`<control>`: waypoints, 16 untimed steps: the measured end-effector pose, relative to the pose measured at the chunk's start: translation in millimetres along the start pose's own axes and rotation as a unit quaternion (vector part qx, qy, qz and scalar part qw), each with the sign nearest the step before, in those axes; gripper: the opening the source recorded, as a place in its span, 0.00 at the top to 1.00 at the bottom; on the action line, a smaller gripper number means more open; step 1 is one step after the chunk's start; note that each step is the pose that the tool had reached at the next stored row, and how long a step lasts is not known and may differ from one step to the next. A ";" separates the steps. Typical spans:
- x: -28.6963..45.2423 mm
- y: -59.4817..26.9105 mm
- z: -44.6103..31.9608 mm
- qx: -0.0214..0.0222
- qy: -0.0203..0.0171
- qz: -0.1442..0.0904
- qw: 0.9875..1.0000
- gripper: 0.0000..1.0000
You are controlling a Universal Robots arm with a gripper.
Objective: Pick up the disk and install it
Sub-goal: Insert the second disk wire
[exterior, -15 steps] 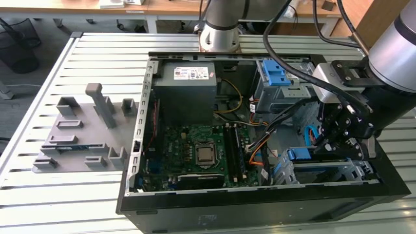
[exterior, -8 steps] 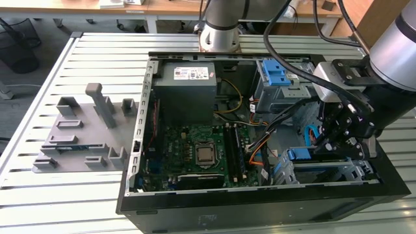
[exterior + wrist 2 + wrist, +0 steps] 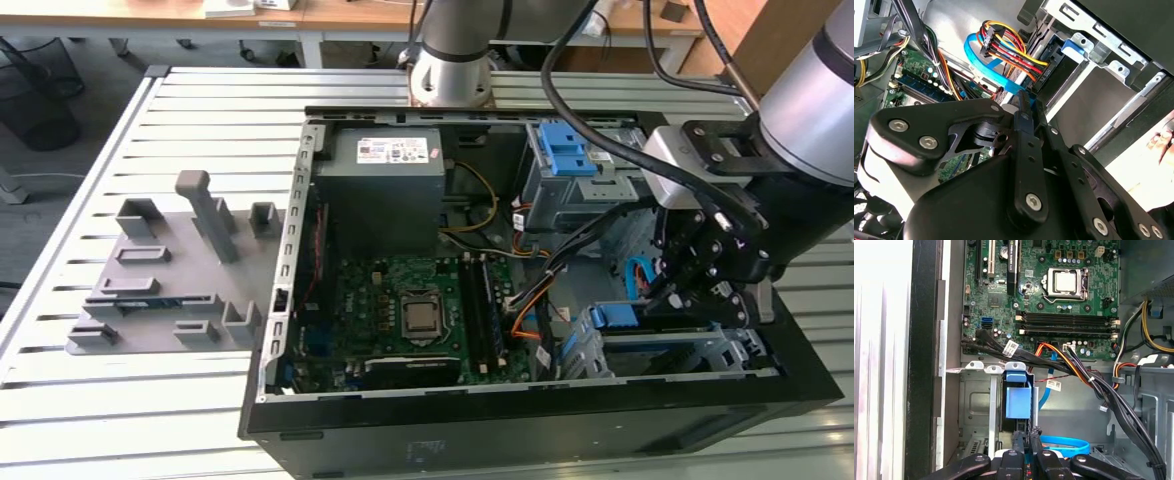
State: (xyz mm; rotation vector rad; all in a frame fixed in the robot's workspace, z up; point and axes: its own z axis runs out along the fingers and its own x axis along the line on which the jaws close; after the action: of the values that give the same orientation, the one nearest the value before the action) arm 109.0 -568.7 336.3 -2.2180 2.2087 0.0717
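Inside the computer case (image 3: 320,300), closed jaws beside the disk (image 3: 1018,401).

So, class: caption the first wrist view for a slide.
Black gripper poised at the blue-framed disk standing in its metal bay.

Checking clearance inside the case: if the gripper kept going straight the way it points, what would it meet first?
Probably the blue carrier seated in the drive bay, directly ahead of the gripper; depth is unclear.

The open computer case (image 3: 534,270) is seen from above in the exterior view. In both wrist views, its drive bay (image 3: 1016,400) and motherboard (image 3: 1054,295) are viewed closely past the gripper (image 3: 1026,440).
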 end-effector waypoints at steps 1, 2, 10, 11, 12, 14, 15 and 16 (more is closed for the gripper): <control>0.0 0.0 0.1 0.000 0.000 0.000 1.000 0.83; 0.0 0.0 0.2 0.000 0.000 0.000 1.000 0.83; 0.1 -0.1 2.1 0.000 -0.001 0.000 1.000 0.83; 0.1 -0.1 2.1 0.000 -0.001 0.000 1.000 0.83; 0.1 -0.1 2.2 0.000 -0.001 0.000 1.000 0.83; 0.1 -0.1 2.4 0.000 -0.001 0.000 1.000 0.83; 0.1 -0.2 2.5 0.000 -0.001 0.000 1.000 0.83; 0.1 -0.2 2.6 0.000 -0.001 0.000 1.000 0.83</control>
State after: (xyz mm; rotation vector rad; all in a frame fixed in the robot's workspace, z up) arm 109.1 -568.7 333.7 -2.2169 2.2075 0.0741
